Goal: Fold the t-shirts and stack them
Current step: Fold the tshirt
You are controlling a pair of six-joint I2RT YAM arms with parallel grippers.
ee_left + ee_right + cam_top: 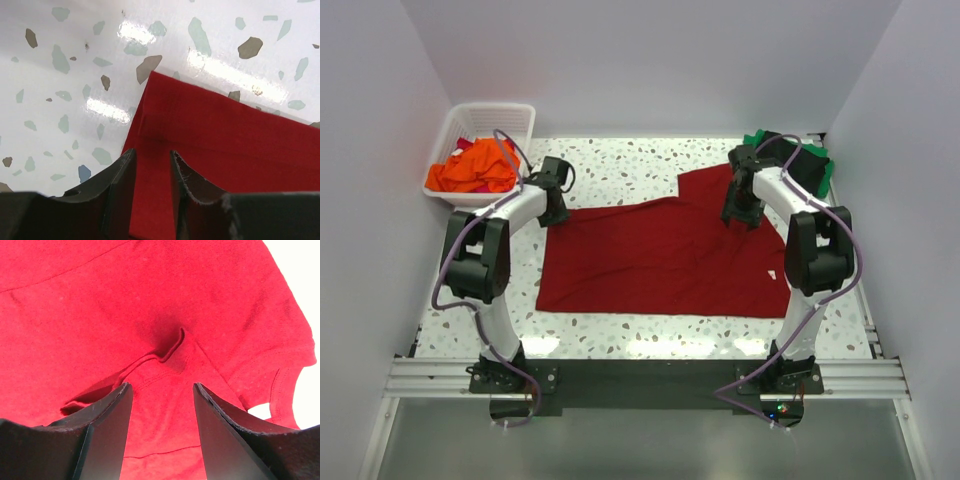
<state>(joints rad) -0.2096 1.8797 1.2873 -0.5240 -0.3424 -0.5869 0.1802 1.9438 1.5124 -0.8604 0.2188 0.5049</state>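
Lab test cell, plain white walls (650,60), speckled table (620,160), aluminium rail (640,375)

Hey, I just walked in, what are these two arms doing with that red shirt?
Two robot arms are working on a dark red t-shirt spread out on the speckled table. The left gripper sits low at the shirt's far left corner, jaws narrowly apart astride the edge. The right gripper is open over a small pucker near a sleeve. Orange shirts wait in the white basket at far left; green and black shirts lie at far right.
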